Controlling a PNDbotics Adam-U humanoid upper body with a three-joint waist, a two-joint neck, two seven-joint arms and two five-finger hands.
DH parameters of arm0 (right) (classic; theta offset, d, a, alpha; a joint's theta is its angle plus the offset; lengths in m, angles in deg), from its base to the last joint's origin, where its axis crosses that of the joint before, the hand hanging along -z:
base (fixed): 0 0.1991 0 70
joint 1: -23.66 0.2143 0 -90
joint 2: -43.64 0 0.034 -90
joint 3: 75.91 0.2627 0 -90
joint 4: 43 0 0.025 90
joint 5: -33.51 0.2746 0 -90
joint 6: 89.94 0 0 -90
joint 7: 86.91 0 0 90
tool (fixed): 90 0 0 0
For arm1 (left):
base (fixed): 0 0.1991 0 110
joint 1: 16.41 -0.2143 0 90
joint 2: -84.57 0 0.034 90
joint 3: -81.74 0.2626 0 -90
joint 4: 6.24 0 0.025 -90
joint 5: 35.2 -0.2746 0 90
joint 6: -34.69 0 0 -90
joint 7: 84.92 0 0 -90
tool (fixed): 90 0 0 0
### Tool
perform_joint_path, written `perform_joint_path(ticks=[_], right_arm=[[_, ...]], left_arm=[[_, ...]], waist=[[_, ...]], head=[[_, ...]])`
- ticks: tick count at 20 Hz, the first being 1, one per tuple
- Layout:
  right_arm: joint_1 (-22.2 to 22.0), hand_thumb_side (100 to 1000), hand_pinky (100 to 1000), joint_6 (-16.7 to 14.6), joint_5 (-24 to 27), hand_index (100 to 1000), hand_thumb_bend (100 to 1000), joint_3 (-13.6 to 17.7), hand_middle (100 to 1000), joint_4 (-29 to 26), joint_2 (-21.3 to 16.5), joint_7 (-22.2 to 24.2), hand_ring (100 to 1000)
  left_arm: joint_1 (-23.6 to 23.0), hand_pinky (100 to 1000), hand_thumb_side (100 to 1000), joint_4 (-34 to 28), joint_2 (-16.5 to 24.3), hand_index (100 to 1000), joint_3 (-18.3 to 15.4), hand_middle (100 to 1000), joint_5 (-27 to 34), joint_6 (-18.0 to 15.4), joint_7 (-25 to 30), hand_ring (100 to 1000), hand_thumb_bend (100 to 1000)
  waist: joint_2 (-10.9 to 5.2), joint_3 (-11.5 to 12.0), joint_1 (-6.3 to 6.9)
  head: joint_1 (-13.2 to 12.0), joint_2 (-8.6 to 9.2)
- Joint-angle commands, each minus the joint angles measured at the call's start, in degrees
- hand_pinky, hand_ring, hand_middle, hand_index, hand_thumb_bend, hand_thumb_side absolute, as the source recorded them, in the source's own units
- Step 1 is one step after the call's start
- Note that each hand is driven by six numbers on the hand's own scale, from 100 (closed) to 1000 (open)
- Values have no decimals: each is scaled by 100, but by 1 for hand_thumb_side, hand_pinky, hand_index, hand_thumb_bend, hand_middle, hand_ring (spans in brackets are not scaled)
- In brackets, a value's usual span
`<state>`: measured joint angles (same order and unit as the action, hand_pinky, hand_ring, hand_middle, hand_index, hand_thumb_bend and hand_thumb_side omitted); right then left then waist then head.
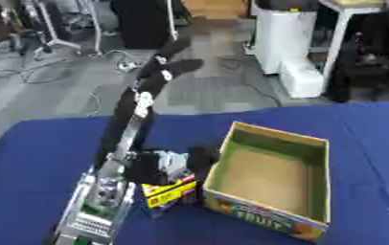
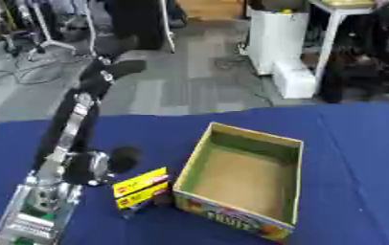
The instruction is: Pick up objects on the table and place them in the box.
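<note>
Left eye view shows a table [image 1: 30, 143] covered in blue cloth, its far edge running across the middle of the picture with grey floor beyond. An open cardboard box [image 1: 269, 179] stands toward the near right part of the table, one corner turned toward the near edge; its printed front wall faces the near edge and its floor is bare brown board. Blue cloth lies free to the right of the box as far as the right edge, behind the box up to the far edge, and over the far left corner.

The robot's left arm comes in along the near left edge, silver and black, and reaches up and over the table. The left hand [image 2: 106, 163] sits just left of the box, high over the cloth near the box's near left corner. Under and just beside it is a small yellow packet [image 2: 141, 187] with red and dark markings, standing tilted on the cloth close to the box's outer wall, outside the box. The hand's dark fingers are blurred against the packet; they are open above it, not curled on it. The packet and box wall are near each other; contact is unclear.

The right hand shows in neither view.
</note>
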<state>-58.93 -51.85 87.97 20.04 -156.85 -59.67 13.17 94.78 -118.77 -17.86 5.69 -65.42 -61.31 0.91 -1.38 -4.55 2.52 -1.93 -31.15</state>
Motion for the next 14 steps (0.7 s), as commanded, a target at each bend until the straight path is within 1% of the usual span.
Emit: perform_joint_path(ticks=[1,5,10,12,14], right_arm=[[32,1000,327,-6,-25,525,100,17,443,-74,-148,2,377],[33,1000,327,-6,-30,526,100,26,443,-74,-151,-14,377],[25,1000,326,-6,-43,526,100,88,443,-74,-156,-146,377],[21,1000,326,-6,-73,526,100,96,443,-74,-169,-193,377],[11,1000,326,-6,-101,526,100,100,443,-74,-185,-237,377]], left_arm=[[68,893,911,-59,44,858,-64,946,-51,74,26,839,741],[69,885,909,-57,43,866,-67,944,-114,156,80,833,738],[76,864,905,-59,30,869,-92,938,-46,226,106,822,735],[84,845,908,-18,104,868,-101,936,-33,267,125,818,731],[100,817,915,76,293,867,-83,934,-58,304,215,815,724]], waist=[[-37,-7,-33],[-37,-9,-32],[-45,-88,-31],[-58,-113,-27],[-78,-130,-16]], head=[[97,50],[25,21],[-94,-5],[-114,-21],[-129,-37]])
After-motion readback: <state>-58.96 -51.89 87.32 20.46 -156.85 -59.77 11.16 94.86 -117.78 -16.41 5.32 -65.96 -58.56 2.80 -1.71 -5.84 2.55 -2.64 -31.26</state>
